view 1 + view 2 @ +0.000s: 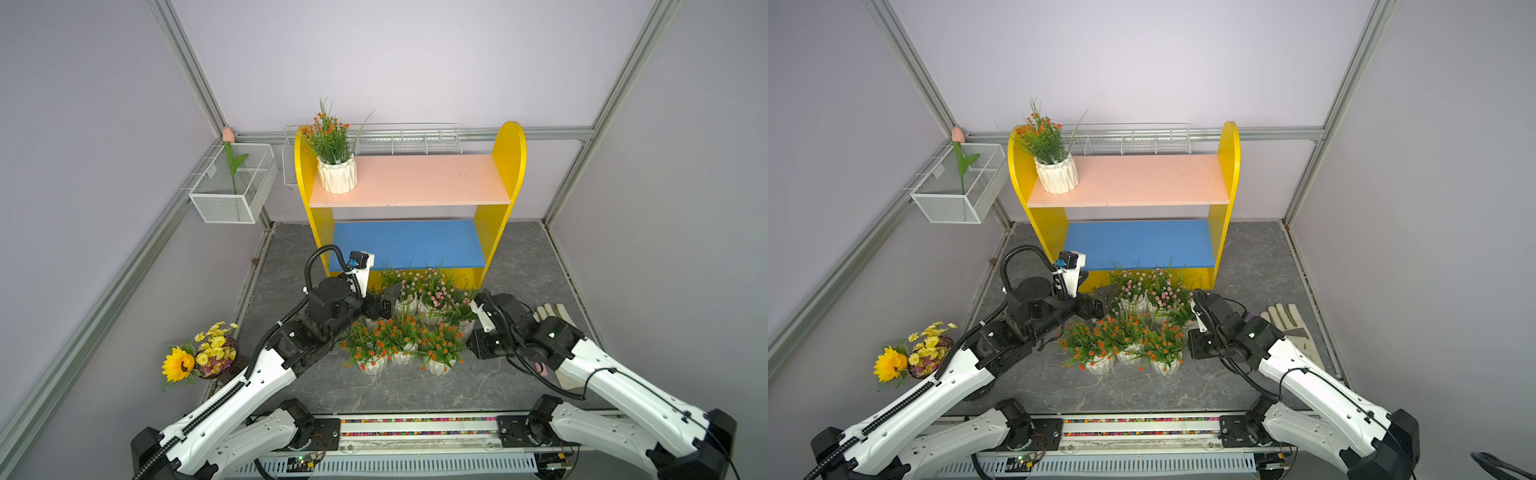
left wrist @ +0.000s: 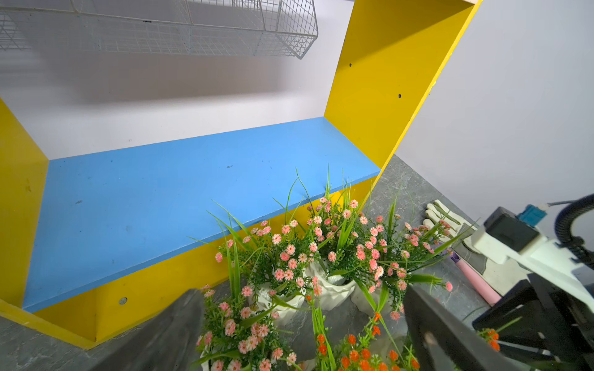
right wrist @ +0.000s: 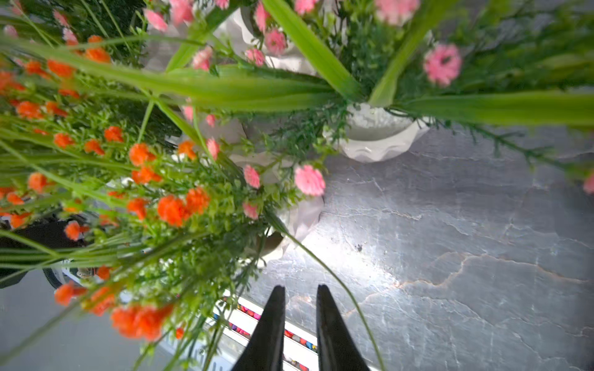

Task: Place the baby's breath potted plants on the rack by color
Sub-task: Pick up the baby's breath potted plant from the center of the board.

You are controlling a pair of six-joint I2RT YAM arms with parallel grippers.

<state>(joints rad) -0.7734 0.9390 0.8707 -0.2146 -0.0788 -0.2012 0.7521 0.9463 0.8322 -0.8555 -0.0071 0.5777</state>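
- Left jaws stand wide apart with nothing between them, above the clustered pots. The right jaws sit a narrow gap apart, holding nothing, beside the cluster.
- One orange-bloom pot (image 1: 336, 176) stands at the left end of the rack's (image 1: 509, 166) pink upper board (image 1: 415, 180). That suggests orange goes there and pink on the blue lower board (image 1: 407, 243), which carries nothing.
- The other pots (image 1: 399, 345) crowd together just in front of the rack, pink nearer it.
- Only the left wrist view shows the empty space between the left jaws. Only the top views show the shelved pot, and only the right wrist view shows the right jaws' gap.
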